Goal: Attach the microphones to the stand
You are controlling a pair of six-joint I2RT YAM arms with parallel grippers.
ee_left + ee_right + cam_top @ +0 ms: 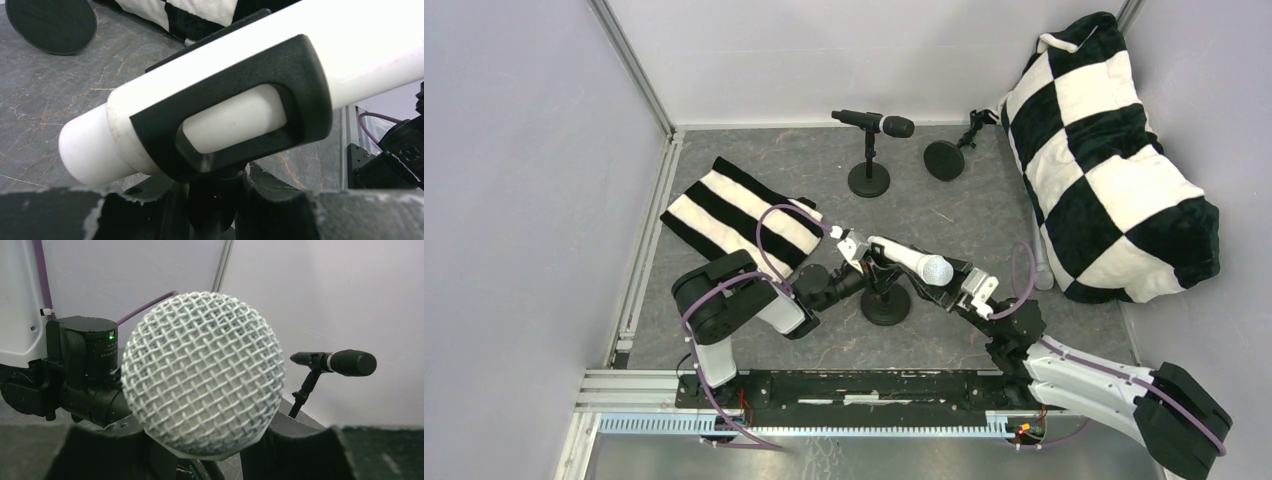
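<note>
The white microphone (914, 262) lies tilted in the black clip (300, 65) of a small stand (886, 305) at the table's middle. My left gripper (856, 272) is shut on that stand's stem just under the clip (215, 200). My right gripper (952, 282) is open by the white microphone at its mesh head (202, 372), with a finger on each side. The black microphone (879, 122) with a silver ring sits in its own stand at the back, also in the right wrist view (345, 362). A silver-grey shape (1041, 268) lies against the pillow's edge.
A third stand (944, 160) lies tipped over at the back, its round base facing me (50, 22). A black-and-white chequered pillow (1114, 170) fills the right side. A striped cloth (739, 215) lies at the left. Grey walls close in the table.
</note>
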